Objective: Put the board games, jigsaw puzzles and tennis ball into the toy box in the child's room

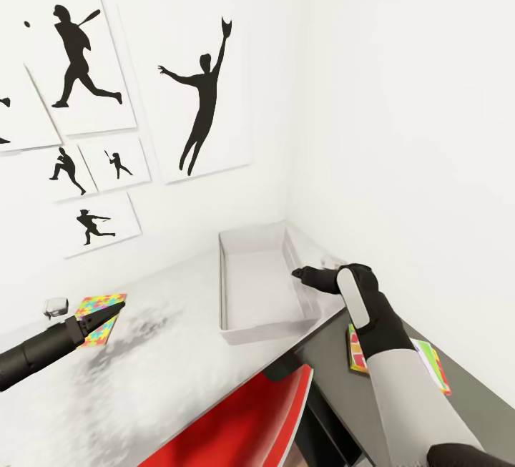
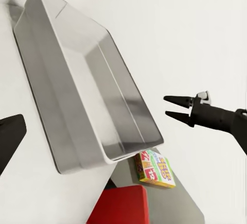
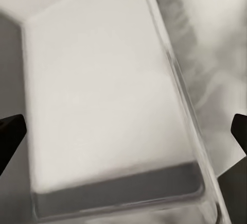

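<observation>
My left gripper (image 1: 107, 315) hangs over the table (image 1: 164, 374), its jaws spread above a puzzle (image 1: 100, 318) without holding it. Further right the toy box (image 1: 236, 327) stands empty in the corner. My right gripper (image 1: 299, 273) hovers open above the box's right wall. A board game (image 1: 433, 363) lies on the grey surface beside the table.
</observation>
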